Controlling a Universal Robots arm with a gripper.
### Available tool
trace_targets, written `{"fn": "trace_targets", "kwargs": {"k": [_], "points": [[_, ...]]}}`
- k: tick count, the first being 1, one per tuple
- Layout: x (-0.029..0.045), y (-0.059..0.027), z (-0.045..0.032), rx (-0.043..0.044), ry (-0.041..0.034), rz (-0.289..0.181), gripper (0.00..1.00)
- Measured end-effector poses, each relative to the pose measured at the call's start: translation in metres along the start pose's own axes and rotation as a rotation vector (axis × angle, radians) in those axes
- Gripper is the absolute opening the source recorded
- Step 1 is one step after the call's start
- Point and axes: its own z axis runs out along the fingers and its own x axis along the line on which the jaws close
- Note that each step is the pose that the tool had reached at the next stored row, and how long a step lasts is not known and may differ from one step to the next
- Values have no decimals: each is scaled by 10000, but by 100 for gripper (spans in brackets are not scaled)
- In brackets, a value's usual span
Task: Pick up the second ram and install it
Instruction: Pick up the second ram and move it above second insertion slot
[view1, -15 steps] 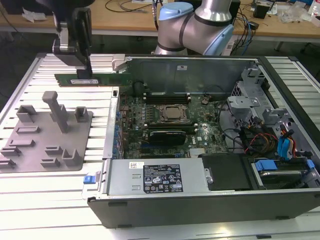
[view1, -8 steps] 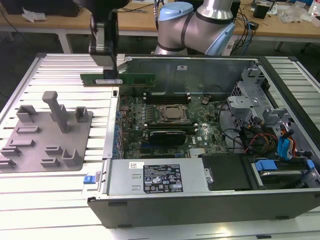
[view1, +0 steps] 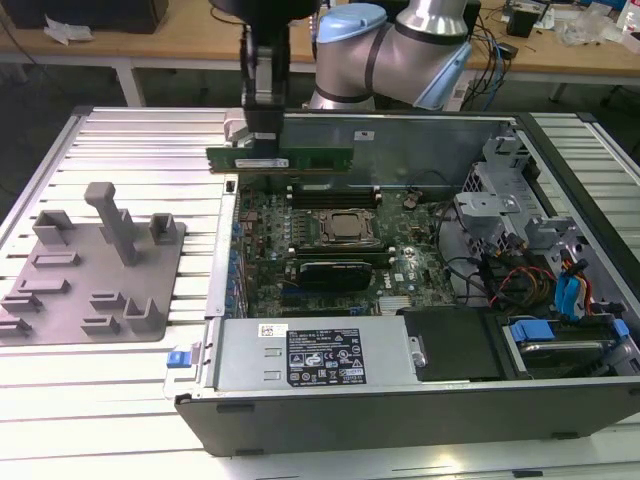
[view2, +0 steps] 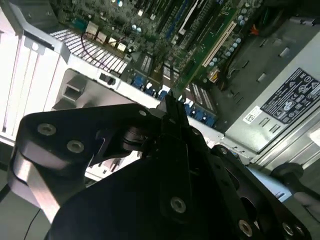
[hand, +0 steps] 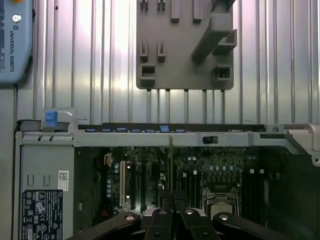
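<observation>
Fingers (view1: 262, 126) grip the second ram (view1: 310, 158), wrist (view1: 265, 60) vertical.

Overhead room light, bright and even in the exterior view. Glare on the slatted bench (view1: 130, 150), with a hot streak in the first wrist view. Computer case (view1: 400, 415) interior is dimmer, and the motherboard (view1: 262, 235) is shaded by the walls. The pincer (view2: 169, 100) is a near-black mass in the second wrist view. The second ram (view1: 300, 158) is evenly lit.
</observation>
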Motion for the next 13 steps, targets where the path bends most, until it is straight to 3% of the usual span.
{"fn": "trace_targets", "kwargs": {"k": [4, 8, 13], "points": [[-1, -193, 25, -88, 0, 2, 9], [-21, -349, 140, -195, 0, 6, 9], [-104, -474, 220, -233, 0, -43, 9]]}}
